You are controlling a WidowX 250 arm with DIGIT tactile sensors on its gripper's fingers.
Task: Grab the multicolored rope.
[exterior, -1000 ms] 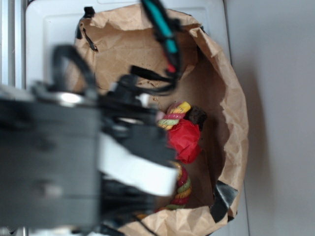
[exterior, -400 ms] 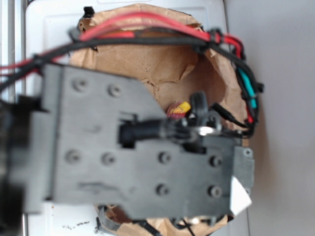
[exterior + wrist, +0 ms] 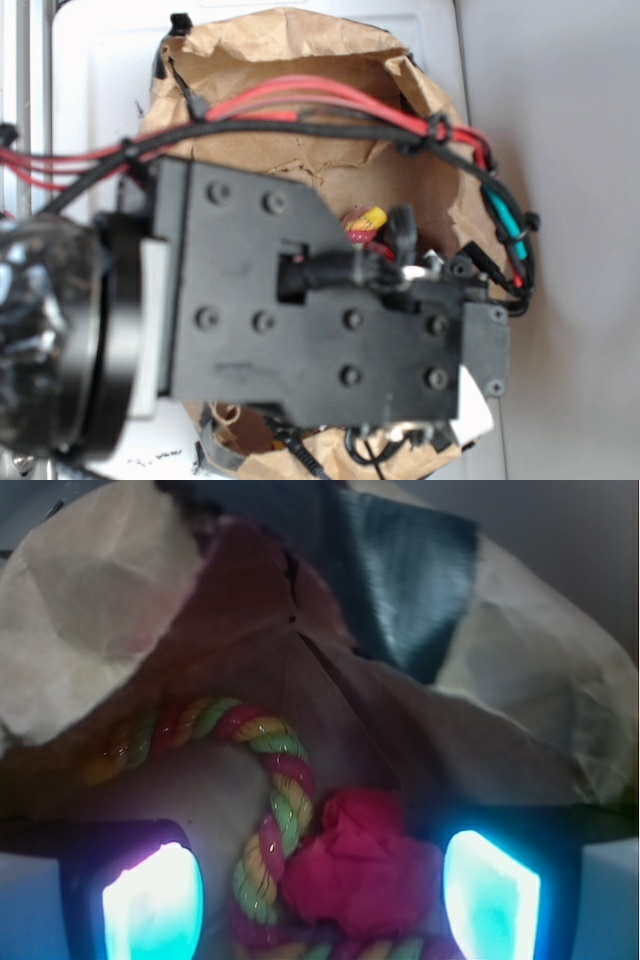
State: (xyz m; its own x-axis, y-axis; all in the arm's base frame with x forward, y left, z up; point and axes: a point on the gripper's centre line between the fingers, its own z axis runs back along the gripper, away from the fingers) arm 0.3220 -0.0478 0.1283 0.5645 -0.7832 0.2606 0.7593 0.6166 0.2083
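Brown paper bag all around, with the multicolored rope curled at the bottom, touching the red crumpled lump. Gripper spread wide, holding nothing, right above both. Could pinch the red lump by mistake, or snag the bag's wall.

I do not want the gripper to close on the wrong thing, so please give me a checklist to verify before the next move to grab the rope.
1. Multicolored rope in wrist view: ok, it curves between the lit fingers.
2. Gripper open: ok, the fingers stand wide apart.
3. Rope alone between the fingers: not ok, the red crumpled lump lies there too, touching the rope.
4. Rope centred: not ok, it sits nearer the left finger.
5. Clearance to the paper bag walls: cannot tell.
6. Exterior view of the rope: not ok, the arm hides nearly all of it.
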